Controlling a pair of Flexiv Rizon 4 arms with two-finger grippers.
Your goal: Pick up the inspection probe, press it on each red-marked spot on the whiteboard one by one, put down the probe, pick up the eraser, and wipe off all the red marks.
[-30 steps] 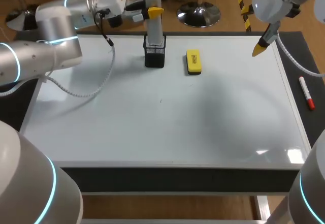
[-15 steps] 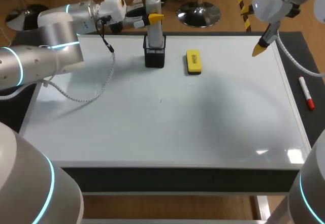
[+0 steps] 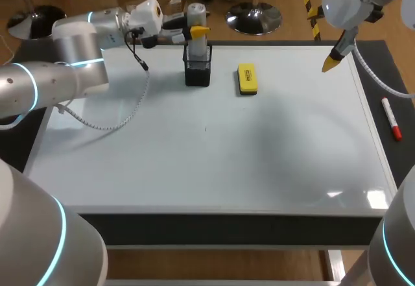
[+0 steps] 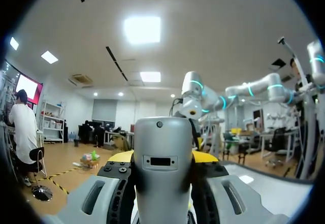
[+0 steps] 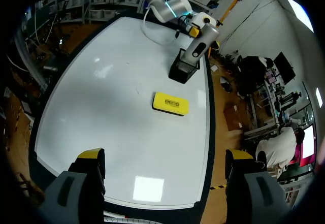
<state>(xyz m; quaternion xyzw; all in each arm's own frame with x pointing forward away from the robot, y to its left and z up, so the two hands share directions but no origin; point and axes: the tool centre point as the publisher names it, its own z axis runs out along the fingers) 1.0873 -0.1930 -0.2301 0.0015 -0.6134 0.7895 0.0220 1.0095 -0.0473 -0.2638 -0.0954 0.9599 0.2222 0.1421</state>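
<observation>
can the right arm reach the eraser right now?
Probably yes. The eraser lies flat on open board, apart from the holder; the right claw is open with nothing between it and the eraser. The left claw grips the probe, not over the eraser.

Head cam: high, behind, looks down on whole whiteboard point(image 3: 207, 163). L wrist: jammed against probe point(image 4: 162, 168), facing level. R wrist: high, looking down; shares whiteboard, eraser point(image 5: 170, 103) w/ head.

black mesh holder point(image 3: 197, 73): upright | red marker point(image 3: 391, 119): lying on black table point(image 3: 405, 146)
</observation>
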